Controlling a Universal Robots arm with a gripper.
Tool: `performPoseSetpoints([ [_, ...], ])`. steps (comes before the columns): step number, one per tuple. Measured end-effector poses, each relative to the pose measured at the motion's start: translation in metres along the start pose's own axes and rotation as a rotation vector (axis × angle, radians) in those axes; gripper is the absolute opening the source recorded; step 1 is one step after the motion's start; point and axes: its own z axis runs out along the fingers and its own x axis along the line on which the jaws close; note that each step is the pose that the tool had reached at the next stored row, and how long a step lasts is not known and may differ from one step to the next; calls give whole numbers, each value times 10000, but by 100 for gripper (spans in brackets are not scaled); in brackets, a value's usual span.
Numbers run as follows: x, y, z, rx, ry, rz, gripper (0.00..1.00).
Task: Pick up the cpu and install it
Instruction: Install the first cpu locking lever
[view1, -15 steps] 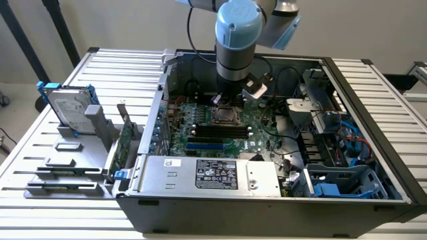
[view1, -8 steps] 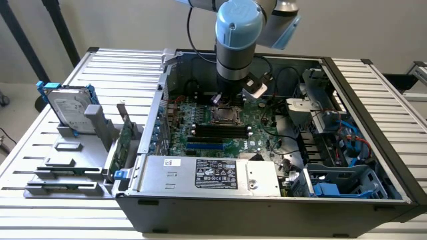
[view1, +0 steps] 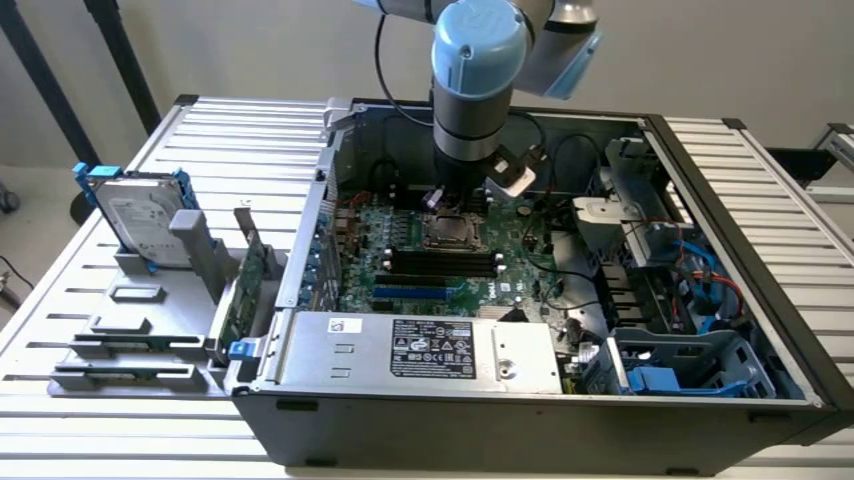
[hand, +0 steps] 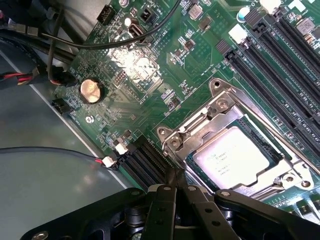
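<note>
The cpu (hand: 231, 159) is seated in the socket (hand: 220, 112) on the motherboard (hand: 150, 70), framed by the metal bracket. The gripper (hand: 176, 187) is seen just above the socket's edge, jaws together, nothing held. In the exterior view the gripper (view1: 454, 205) is lowered into the open case (view1: 534, 420) over the socket. A hard drive (view1: 134, 215) stands in a holder (view1: 174, 262) on the exterior view's left.

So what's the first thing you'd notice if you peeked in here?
The big blue-and-grey robot arm reaching down into the open computer case grabs the eye first. Right under it, the shiny silver cpu lies in its metal socket frame on the green board. On the exterior view's left, a hard drive stands upright in a grey holder.
</note>
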Motion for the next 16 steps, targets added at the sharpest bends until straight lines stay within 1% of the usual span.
performPoseSetpoints([
  [7, -10, 11, -12, -12, -16, -11, 11],
  [16, -3, 19, -9, 10, -24, -63, 11],
])
